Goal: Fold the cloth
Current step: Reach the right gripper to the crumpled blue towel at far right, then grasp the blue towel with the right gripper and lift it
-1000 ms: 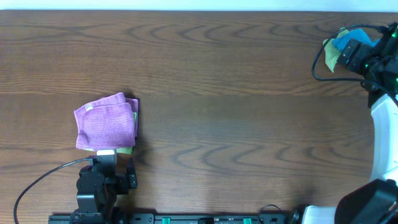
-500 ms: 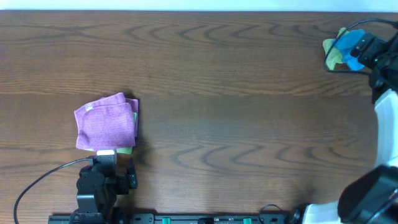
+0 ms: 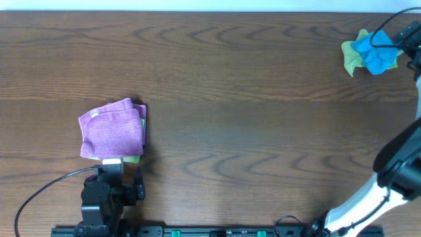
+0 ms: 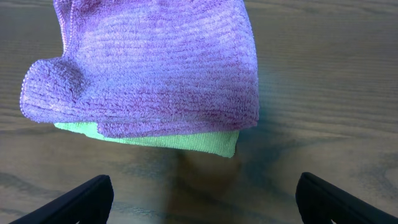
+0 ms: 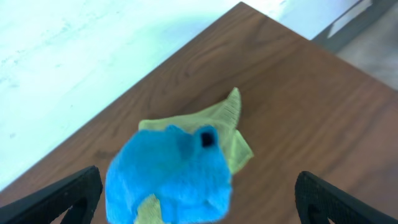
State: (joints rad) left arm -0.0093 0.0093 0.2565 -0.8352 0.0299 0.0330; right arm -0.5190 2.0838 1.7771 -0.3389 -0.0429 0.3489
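Observation:
The cloth [image 3: 376,55], bright sky-blue, lies crumpled at the table's far right corner on top of a yellow-green cloth [image 3: 351,56]. In the right wrist view the cloth [image 5: 168,180] sits bunched between and below the wide-apart fingers of my right gripper [image 5: 199,200], which is open and holds nothing; the yellow-green cloth [image 5: 219,121] sticks out behind it. In the overhead view the right gripper is mostly cut off by the right edge. My left gripper [image 4: 202,198] is open over bare wood at the near left, just in front of the purple cloth.
A folded purple cloth [image 3: 112,128] lies at the near left on a second yellow-green cloth [image 4: 186,142]. The table's far edge and right corner [image 5: 242,6] are close to the blue cloth. The right arm [image 3: 398,164] runs along the right side.
My right gripper has drawn back to the right, off the pile, so the blue cloth now shows fully from overhead. The left arm and the purple cloth have not moved.

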